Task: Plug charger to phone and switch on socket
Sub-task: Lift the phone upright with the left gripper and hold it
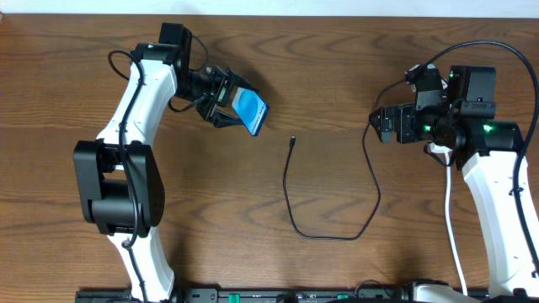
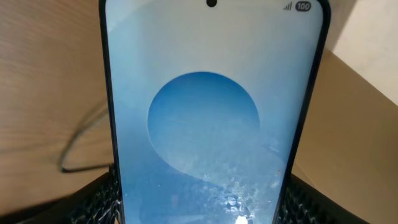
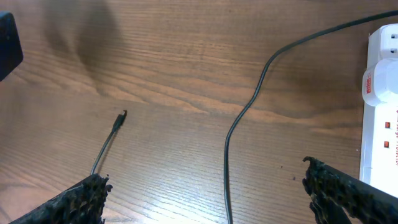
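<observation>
Left claw (image 1: 230,102) is grasping the phone (image 1: 251,111) by one end. In the left wrist view the black fingers (image 2: 102,198) are pressing in on both long edges near the bottom of the shot. The blue screen with its big round shape is filling about half the picture. From overhead the phone is poking out of that claw toward roughly 4 o'clock. It's looking tilted rather than flat on the table (image 1: 337,50), but I can't tell if any corner is touching the wood.

Right claw (image 1: 377,126) is hanging released, jaws spread wide and gripping nothing. In its own wrist view the two fingertips (image 3: 74,202) are sitting down in the bottom corners with bare wood showing between them.

The charger (image 1: 316,236) is lying loose on the table. Its plug tip (image 3: 122,116) is resting at about 10 o'clock from the middle of the right claw, clearly apart from it. Overhead, the tip is sitting between the two claws, around 8 o'clock from the right one and 4 o'clock from the phone, touching neither. From the tip the cable is running toward 6 o'clock, looping round and climbing back up toward the right arm.

The socket (image 3: 380,93) is showing at about 2 o'clock on the right wrist shot's edge, red marks visible. Overhead it's mostly hidden under the right arm, with its white cord (image 1: 450,231) trailing toward 6 o'clock.
</observation>
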Controlling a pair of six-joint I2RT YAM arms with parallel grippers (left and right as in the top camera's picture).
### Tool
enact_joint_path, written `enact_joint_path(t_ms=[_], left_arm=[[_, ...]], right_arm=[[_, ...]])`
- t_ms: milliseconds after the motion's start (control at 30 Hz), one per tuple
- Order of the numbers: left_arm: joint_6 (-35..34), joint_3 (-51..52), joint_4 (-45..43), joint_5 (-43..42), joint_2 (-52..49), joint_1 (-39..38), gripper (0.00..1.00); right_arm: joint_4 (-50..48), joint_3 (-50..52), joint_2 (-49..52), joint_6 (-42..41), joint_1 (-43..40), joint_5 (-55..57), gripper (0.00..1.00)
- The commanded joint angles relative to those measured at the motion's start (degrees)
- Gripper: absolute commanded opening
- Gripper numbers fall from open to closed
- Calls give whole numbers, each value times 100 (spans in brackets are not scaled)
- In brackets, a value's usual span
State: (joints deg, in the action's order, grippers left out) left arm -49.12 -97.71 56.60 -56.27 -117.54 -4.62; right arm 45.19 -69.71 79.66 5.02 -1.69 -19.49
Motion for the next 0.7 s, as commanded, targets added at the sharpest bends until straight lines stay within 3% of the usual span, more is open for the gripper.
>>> enact_joint_path(t_ms=[0, 100, 400, 500, 667], left_arm=[[-162, -7, 17, -1226, 170, 4, 64], [-293, -7, 15, -1572, 170, 4, 64], [-413, -7, 13, -1484, 170, 4, 64], [-413, -7, 15, -1488, 170, 4, 59], [-413, -7, 15, -1486, 170, 4, 58]], right_arm=[[2, -129, -13, -26, -13, 7, 99], [2, -129, -13, -26, -13, 7, 99], [2, -129, -15, -26, -13, 7, 99], [4, -129, -15, -26, -13, 7, 99], [2, -129, -13, -26, -13, 7, 99]])
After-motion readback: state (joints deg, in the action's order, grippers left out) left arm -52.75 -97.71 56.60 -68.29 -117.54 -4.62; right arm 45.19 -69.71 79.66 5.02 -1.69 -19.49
